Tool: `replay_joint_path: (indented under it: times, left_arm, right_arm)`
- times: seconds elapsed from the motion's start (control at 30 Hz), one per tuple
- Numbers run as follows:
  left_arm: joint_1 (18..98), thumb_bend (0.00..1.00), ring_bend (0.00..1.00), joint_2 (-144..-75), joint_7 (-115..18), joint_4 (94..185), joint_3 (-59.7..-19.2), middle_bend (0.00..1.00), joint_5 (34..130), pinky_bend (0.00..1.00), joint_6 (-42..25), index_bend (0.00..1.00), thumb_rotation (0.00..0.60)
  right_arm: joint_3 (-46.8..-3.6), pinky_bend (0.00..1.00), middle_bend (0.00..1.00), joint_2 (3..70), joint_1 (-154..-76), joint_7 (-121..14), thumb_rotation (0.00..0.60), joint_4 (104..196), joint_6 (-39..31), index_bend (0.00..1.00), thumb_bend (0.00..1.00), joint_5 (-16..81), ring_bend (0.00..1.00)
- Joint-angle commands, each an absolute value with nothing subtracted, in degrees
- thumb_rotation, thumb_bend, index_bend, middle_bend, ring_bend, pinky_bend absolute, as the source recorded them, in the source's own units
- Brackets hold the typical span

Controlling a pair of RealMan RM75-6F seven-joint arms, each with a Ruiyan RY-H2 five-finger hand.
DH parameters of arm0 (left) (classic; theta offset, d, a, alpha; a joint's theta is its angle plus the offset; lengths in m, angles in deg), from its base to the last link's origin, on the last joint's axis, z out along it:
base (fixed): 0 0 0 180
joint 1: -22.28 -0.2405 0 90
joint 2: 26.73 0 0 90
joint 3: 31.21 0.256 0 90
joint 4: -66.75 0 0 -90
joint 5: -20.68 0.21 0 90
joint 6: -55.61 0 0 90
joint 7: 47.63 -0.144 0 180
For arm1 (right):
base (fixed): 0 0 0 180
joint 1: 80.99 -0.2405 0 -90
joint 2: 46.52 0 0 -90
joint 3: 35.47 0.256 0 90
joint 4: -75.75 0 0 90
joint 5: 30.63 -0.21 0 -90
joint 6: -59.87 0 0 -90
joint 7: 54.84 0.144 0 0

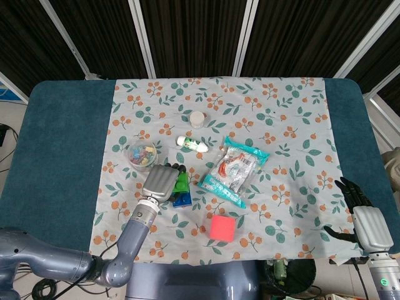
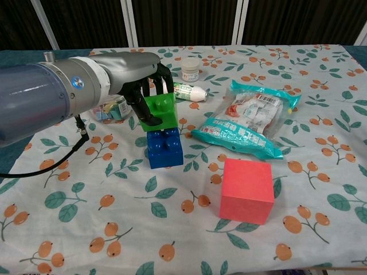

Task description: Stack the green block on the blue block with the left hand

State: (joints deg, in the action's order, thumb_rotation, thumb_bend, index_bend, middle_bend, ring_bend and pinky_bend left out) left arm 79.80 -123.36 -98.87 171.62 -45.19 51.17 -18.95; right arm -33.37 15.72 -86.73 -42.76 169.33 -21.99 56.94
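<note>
**Q:** What does the figure show, from the largest item down?

**A:** A floral-print tablecloth (image 2: pixel 69 229) covers the table. On it the grey left hand (image 2: pixel 143 80) holds the green studded plastic block (image 2: pixel 160 112) directly above the blue studded plastic block (image 2: pixel 165 148). The green block is tilted, and its lower edge looks to be at or just touching the blue block's studs; whether it is seated cannot be told.

**Q:** How will the green block handle?

**A:** Judged from its look, it is light, rigid and smooth-sided, so it may slip under a loose hold, but it is not fragile. The flat side faces are the sensible place to take it, leaving the underside free to meet the studs below.

**Q:** And the fingers?

**A:** The dark fingers (image 2: pixel 150 87) of the left hand curl narrowly over the top and far side of the green block, with the thumb against its near-left face. The right hand (image 1: pixel 362 215) hangs at the table's right edge, well apart from the blocks, fingers spread and holding nothing.
</note>
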Motion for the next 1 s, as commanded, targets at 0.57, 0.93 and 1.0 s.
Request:
replay_joint_path:
  times: [0.57, 0.93, 1.0]
  left_arm:
    - [80.3, 0.37, 0.40, -125.9, -99.3, 168.7, -45.1, 0.49, 50.5, 0.48, -18.4, 0.50, 0.600]
    - [79.9, 0.37, 0.40, -126.9, -99.1, 166.7, -44.2, 0.49, 49.9, 0.48, -17.4, 0.50, 0.600]
    - [79.8, 0.37, 0.40, -127.0, -99.2, 166.5, -44.1, 0.49, 50.0, 0.48, -17.2, 0.50, 0.600]
  right_arm:
    - [-33.3, 0.21, 0.00, 15.5, -86.7, -42.0, 0.600, 169.6, -22.0, 0.00, 0.18, 56.8, 0.00]
    - [-33.3, 0.21, 0.00, 15.5, -86.7, -41.8, 0.600, 169.6, -21.9, 0.00, 0.18, 56.8, 0.00]
    - [-33.3, 0.21, 0.00, 15.5, -86.7, -41.8, 0.600, 169.6, -21.9, 0.00, 0.18, 56.8, 0.00]
